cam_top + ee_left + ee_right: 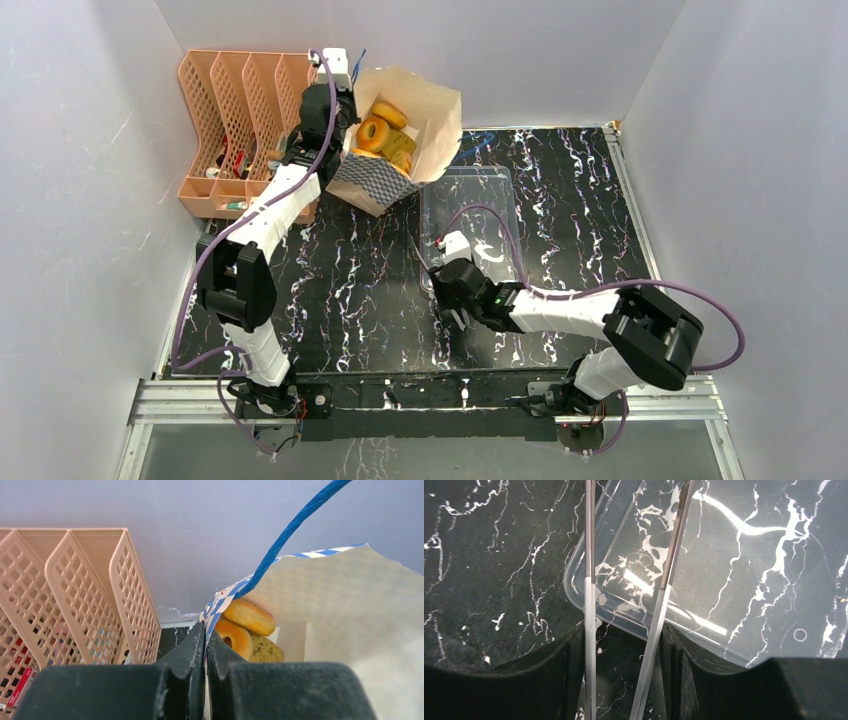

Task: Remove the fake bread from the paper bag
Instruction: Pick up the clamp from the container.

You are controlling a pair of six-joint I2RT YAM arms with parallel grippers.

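left claw (205, 632) pressed together on the rim of the paper bag (437, 112), pinching the checkered edge just below the blue cord handle (290, 530). The bag sits toward the far left corner of the counter (330, 300), just beside the mesh organizer (235, 110), tilted, mouth open. The bread (382, 132) is all inside the bag, a glazed ring on top and other pieces packed around it. right claw (624, 642) is mid-counter, clamped on the tongs (589, 580), one arm against each finger, arms apart. The tong arms run over a corner of the clear tray (734, 580).
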